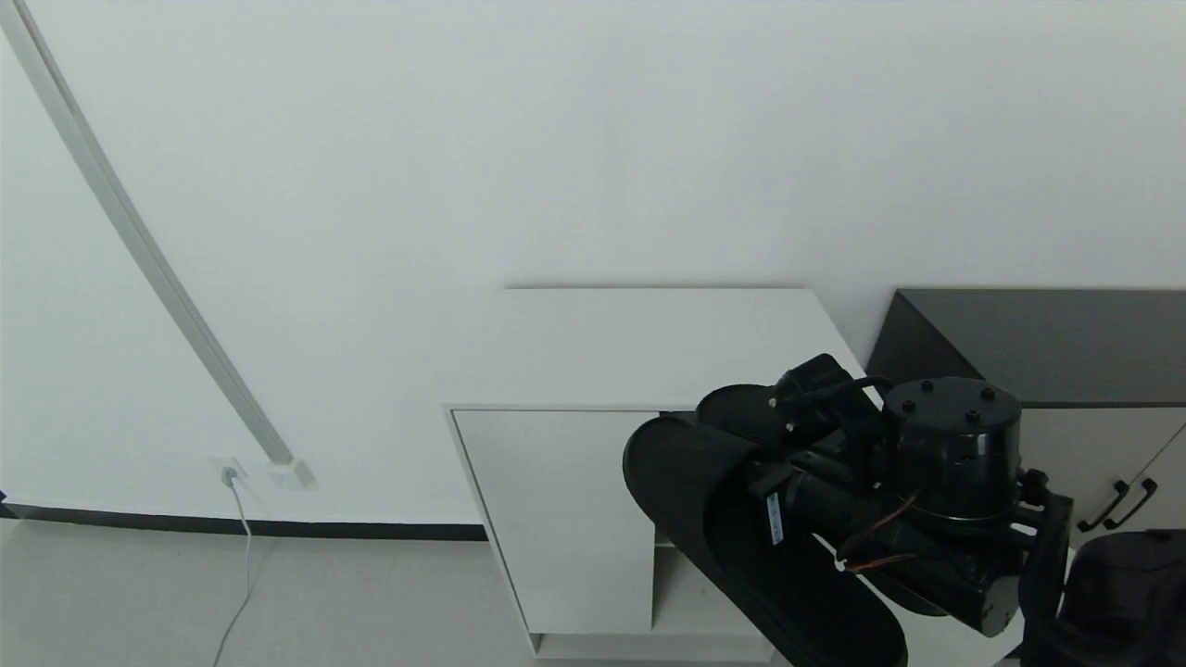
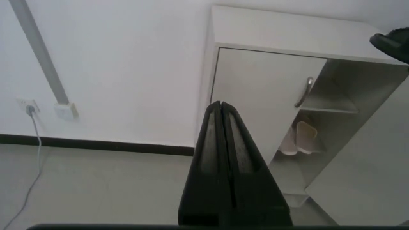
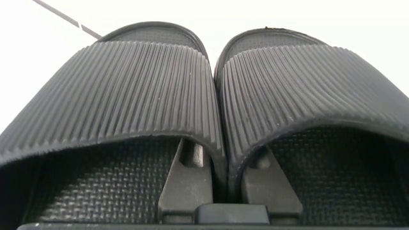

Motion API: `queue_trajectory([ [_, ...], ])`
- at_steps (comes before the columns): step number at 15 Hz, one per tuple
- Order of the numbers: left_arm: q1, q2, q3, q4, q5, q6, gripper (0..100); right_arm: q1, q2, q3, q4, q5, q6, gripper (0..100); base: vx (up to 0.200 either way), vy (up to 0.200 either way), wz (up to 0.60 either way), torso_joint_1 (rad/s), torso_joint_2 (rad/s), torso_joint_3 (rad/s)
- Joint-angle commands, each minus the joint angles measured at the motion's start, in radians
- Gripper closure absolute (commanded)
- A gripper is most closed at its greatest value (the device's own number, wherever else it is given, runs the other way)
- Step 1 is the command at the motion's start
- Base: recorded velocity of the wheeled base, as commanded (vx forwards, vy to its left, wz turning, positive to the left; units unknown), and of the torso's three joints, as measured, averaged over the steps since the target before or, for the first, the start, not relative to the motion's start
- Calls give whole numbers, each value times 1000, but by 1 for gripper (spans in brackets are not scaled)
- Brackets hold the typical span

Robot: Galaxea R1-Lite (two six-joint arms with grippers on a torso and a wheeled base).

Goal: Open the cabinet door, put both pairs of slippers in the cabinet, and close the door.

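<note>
The right arm [image 1: 945, 463] is stretched out at the cabinet [image 1: 649, 343] front, with the right gripper [image 3: 225, 167] clamped on the slippers [image 3: 147, 89]. The left gripper [image 2: 220, 108] points at the cabinet, fingers pressed together and empty.

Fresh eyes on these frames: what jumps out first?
A pair of black slippers is gripped in the right claw, held up in front of the white cabinet, whose right side stands open. Inside it, pale slippers sit on a lower shelf. The left claw is shut on nothing.
</note>
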Motion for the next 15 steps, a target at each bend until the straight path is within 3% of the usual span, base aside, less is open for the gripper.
queue_trajectory([
  [1,0,1,0,0,1,-1,100,0,3,2,0,0,-1,100,0,-200,0,7,2,-2],
  [7,0,1,0,0,1,-1,100,0,3,2,0,0,-1,100,0,-200,0,2,1,3],
  [15,0,1,0,0,1,-1,100,0,12,6,0,-3,-4,100,0,0,0,0,0,0],
])
